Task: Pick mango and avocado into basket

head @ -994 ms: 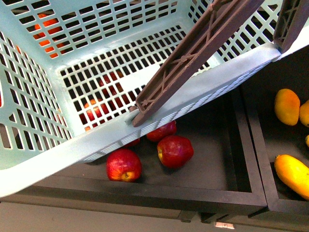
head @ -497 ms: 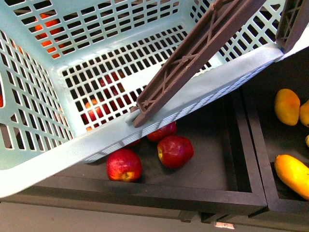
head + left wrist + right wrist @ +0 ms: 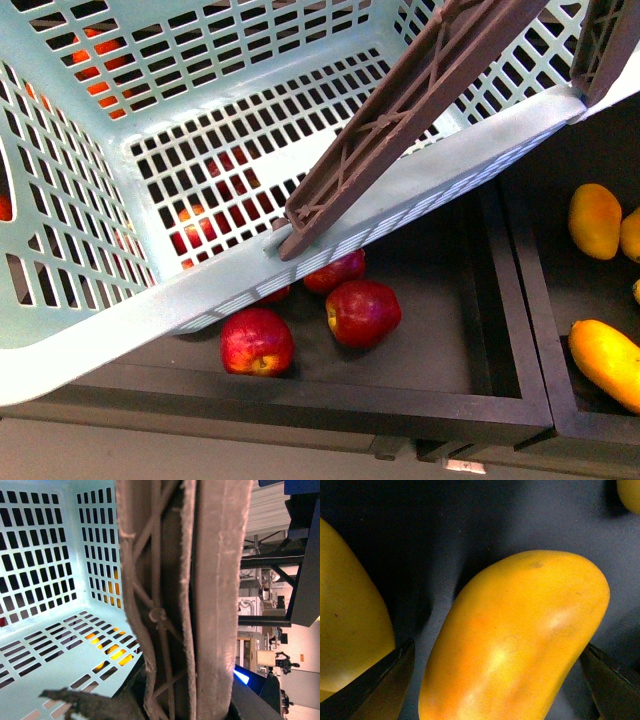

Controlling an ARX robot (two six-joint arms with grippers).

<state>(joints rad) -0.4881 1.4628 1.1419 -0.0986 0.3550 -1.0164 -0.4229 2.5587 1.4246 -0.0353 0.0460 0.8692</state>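
In the right wrist view the mango (image 3: 520, 640) is seen lying on a dark tray floor, and the right tool (image 3: 500, 680) is held spread apart around it, with one finger (image 3: 380, 680) at each side of the fruit and a second yellow fruit (image 3: 345, 630) just beside. In the front view the turquoise basket (image 3: 450, 170) is seen tilted above a dark tray (image 3: 440, 330) with red apples (image 3: 363, 312), and yellow mangoes (image 3: 595, 220) are found in the next compartment to the right. The left wrist view is filled by the brown handle (image 3: 200, 580) of the basket, and it cannot be told whether the left tool is clamped on it.
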